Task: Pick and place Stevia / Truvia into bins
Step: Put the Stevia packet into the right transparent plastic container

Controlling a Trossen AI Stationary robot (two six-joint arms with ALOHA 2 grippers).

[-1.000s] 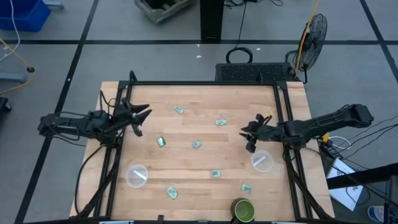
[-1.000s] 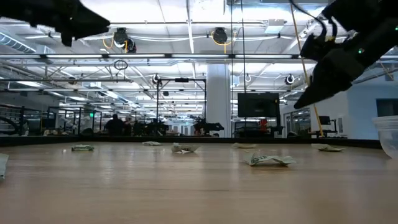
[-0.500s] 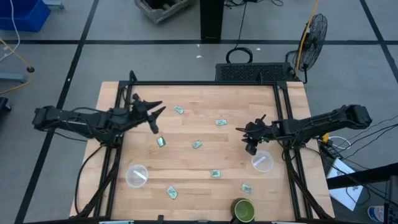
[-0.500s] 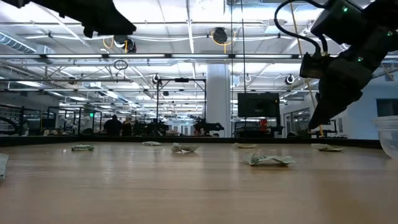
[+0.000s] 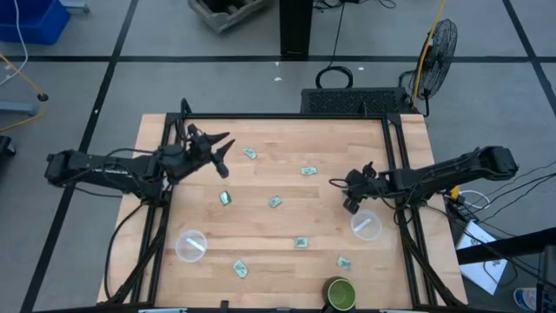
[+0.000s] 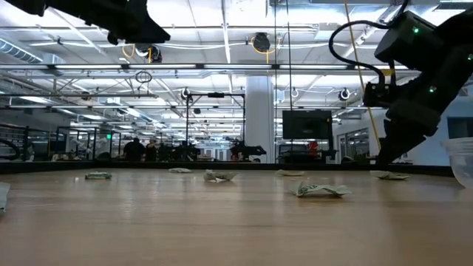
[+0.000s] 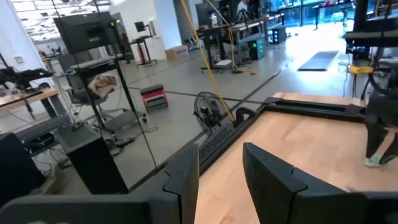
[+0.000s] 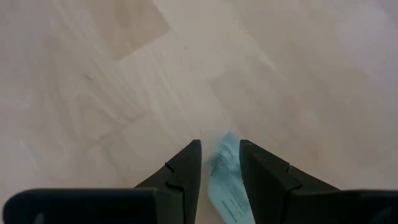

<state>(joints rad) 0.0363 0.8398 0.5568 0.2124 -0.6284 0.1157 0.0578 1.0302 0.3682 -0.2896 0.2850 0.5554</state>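
Several pale green and white Stevia packets lie flat on the wooden table, among them one point(image 5: 250, 154) just right of my left gripper and others at mid-table point(image 5: 275, 202) and near the front point(image 5: 301, 243). Two clear cups stand on the table: one front left point(image 5: 191, 245), one point(image 5: 366, 224) right beside my right gripper. My left gripper point(image 5: 221, 149) hovers open over the far-left part of the table. My right gripper point(image 5: 351, 202) points down, part open over one packet point(image 8: 225, 177), above the boards just left of the right cup. My right gripper comes down over a Stevia packet with its two fingers point(image 8: 186, 163) apart. The whole packet lies free at the fingertips. The fingers come from above, pointing down. The packet still lies on the table.
A dark green cup point(image 5: 340, 293) stands at the near edge, front right. A black frame rail point(image 5: 287, 116) runs around the tabletop. Stevia packets lie between the two arms at mid-table.
My left gripper has moved toward the table's right and far edge, closer to the far-left packet, staying open. My right gripper has tipped further downward and sunk a little beside the right cup, carrying nothing yet.
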